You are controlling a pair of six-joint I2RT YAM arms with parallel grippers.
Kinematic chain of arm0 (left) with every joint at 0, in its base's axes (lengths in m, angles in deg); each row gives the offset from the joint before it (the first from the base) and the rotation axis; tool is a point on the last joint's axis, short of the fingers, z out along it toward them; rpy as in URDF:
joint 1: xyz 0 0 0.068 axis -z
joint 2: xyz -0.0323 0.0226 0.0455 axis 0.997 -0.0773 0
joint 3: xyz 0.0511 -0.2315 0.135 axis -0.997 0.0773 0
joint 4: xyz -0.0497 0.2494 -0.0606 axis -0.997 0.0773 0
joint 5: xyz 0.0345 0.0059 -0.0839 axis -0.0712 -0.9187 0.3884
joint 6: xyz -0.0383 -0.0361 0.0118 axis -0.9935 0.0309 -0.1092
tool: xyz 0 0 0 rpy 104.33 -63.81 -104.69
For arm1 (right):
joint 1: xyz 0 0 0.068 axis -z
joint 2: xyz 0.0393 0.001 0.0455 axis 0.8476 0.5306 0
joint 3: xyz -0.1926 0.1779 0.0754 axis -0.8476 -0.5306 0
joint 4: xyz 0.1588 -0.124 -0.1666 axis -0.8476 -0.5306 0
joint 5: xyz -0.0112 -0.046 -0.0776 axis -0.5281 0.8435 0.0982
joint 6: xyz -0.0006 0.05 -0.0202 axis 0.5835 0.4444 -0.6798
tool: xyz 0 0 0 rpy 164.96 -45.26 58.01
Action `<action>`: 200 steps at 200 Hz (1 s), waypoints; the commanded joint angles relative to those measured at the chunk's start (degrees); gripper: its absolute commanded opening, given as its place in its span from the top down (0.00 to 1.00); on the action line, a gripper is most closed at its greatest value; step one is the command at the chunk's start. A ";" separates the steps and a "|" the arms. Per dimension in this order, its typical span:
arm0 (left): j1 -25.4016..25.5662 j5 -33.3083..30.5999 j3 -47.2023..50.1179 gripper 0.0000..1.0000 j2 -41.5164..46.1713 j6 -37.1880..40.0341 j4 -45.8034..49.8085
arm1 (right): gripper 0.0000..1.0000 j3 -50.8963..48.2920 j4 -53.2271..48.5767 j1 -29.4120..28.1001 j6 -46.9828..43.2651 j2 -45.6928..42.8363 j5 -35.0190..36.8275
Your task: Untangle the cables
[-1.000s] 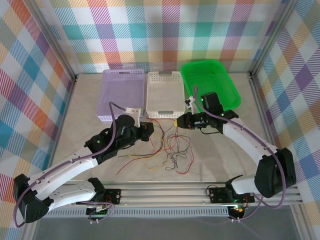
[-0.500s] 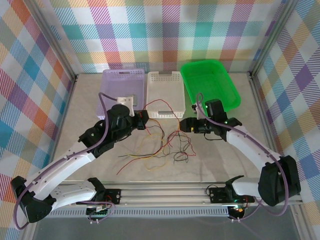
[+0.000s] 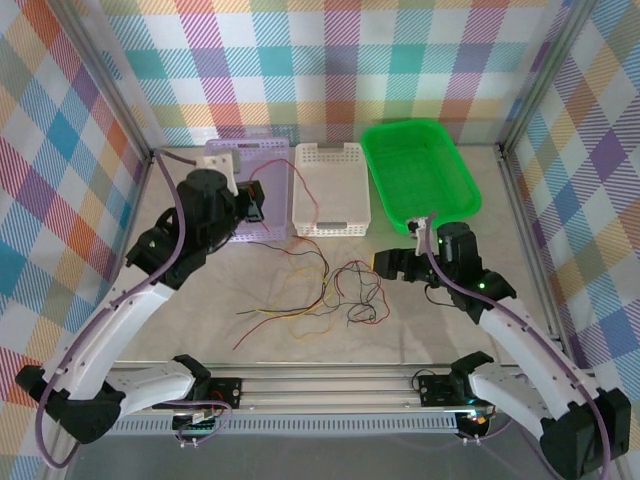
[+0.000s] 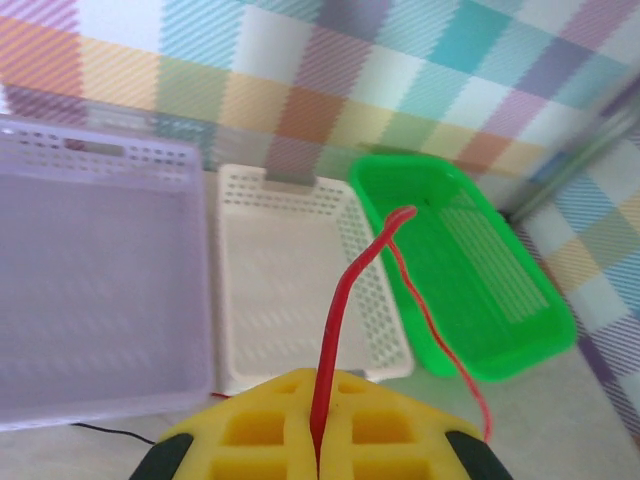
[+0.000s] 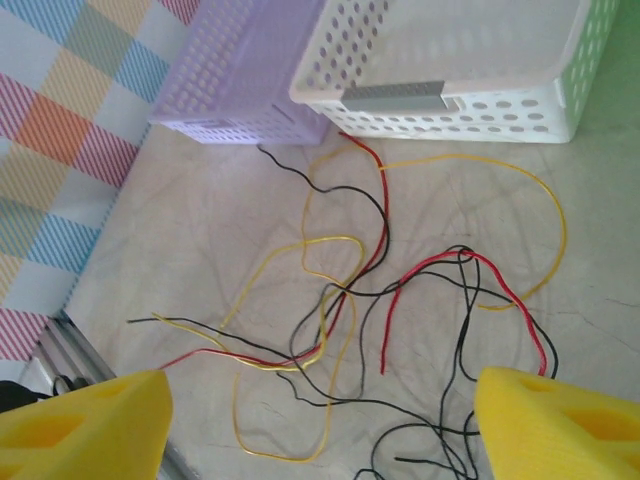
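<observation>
Top external: the left pincer (image 3: 257, 203) hangs above the lilac basket (image 3: 270, 150); the cables (image 3: 330, 295) lie tangled on the table (image 3: 200, 290), just beside the right pincer (image 3: 383, 264). Left wrist: its pads (image 4: 250, 430) pinch a red cable (image 4: 330, 330) tight. Right wrist: yellow fingers (image 5: 80, 420) stand wide apart above the tangle.

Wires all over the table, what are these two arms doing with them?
They are sorting out a tangle of thin wires. The left gripper is shut on one red wire and holds it up near the lilac basket. The right gripper hangs open just above the tangle, holding nothing. Red, yellow and black strands there cross one another on the table.
</observation>
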 commanded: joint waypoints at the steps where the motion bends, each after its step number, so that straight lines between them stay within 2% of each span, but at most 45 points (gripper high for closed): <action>1: -6.11 0.94 -3.33 1.00 -4.21 3.02 3.34 | 0.15 1.18 -3.40 -0.03 0.01 -2.00 -0.95; 17: -10.19 1.74 -5.77 1.00 -7.90 3.22 3.46 | 0.06 1.88 -5.57 -0.04 -0.04 -3.90 -1.53; 36: -14.33 1.70 -7.95 1.00 -12.37 3.23 2.81 | 0.00 2.07 -7.74 -0.04 -0.46 -7.04 -1.37; 88: -20.89 1.26 -12.08 1.00 -25.56 2.93 -0.52 | 0.00 3.28 -13.24 -0.05 -0.04 -12.35 -3.80; 148: -21.66 -2.76 -20.82 1.00 -42.47 3.10 0.74 | 0.00 2.68 -17.52 -0.13 0.84 -17.78 -7.75; 200: -21.60 -3.59 -24.31 0.99 -50.75 1.61 2.41 | 0.00 -1.72 -17.21 -0.20 1.62 -20.41 -8.94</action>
